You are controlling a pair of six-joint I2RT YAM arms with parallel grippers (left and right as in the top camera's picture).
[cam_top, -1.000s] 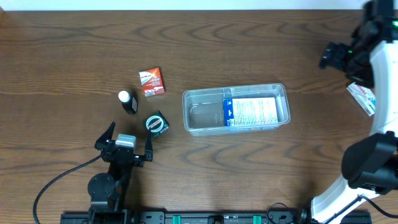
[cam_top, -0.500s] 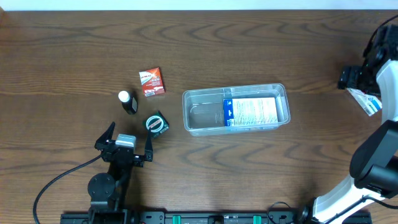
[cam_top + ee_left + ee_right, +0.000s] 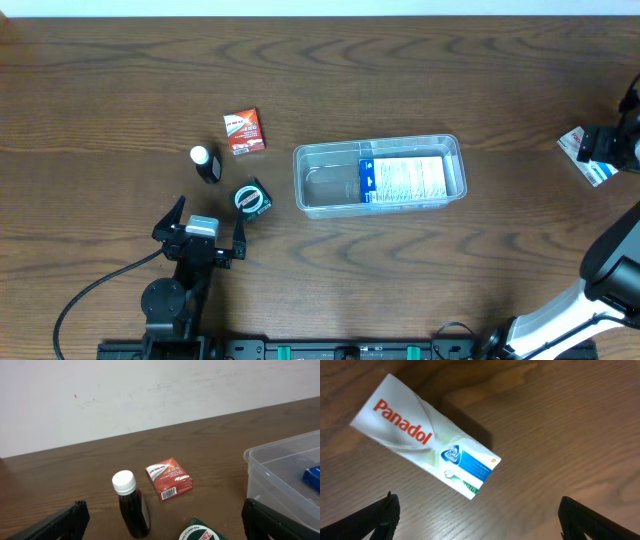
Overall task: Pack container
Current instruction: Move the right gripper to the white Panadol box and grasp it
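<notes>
The clear plastic container [image 3: 378, 176] lies mid-table with a blue and white box [image 3: 403, 180] inside; its corner shows in the left wrist view [image 3: 287, 472]. A white Panadol box [image 3: 426, 436] lies on the table at the far right [image 3: 582, 156]. My right gripper [image 3: 477, 520] is open and empty above it, at the right edge of the overhead view [image 3: 612, 146]. My left gripper [image 3: 205, 225] is open and empty at the front left. Before it lie a red box [image 3: 168, 478], a dark bottle with a white cap [image 3: 131, 505] and a green box [image 3: 202, 532].
In the overhead view the red box [image 3: 243, 131], the dark bottle [image 3: 206, 164] and the green box [image 3: 252, 199] sit left of the container. A cable [image 3: 95, 290] trails from the left gripper at the front.
My right arm has swung from the far right corner toward the front, down over the Panadol box. The left arm and all objects have stayed still.
</notes>
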